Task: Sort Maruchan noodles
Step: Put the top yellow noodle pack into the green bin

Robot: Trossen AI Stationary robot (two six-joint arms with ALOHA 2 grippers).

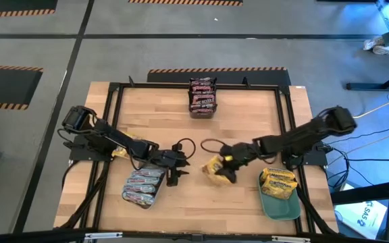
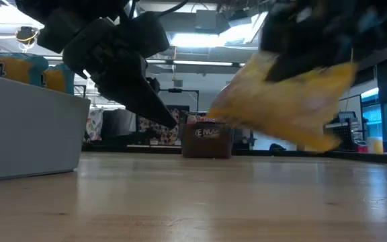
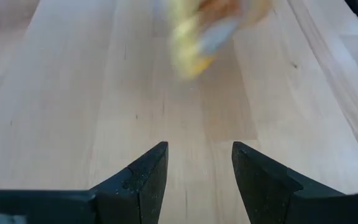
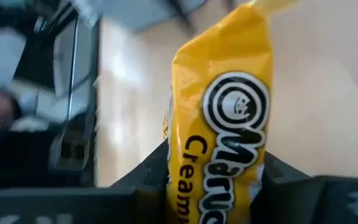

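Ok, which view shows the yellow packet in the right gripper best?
Right wrist view: the yellow packet fills it, label readable, between the right gripper fingers. High view shows it small; low and left wrist show blurs.

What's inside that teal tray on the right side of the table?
The teal tray holds yellow noodle packets, stacked. How many lie beneath the top ones is hidden. The right hand, nearby, grips another yellow packet above the table.

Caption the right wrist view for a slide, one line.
Right gripper shut on a yellow Maruchan packet, lifted above the wooden table.
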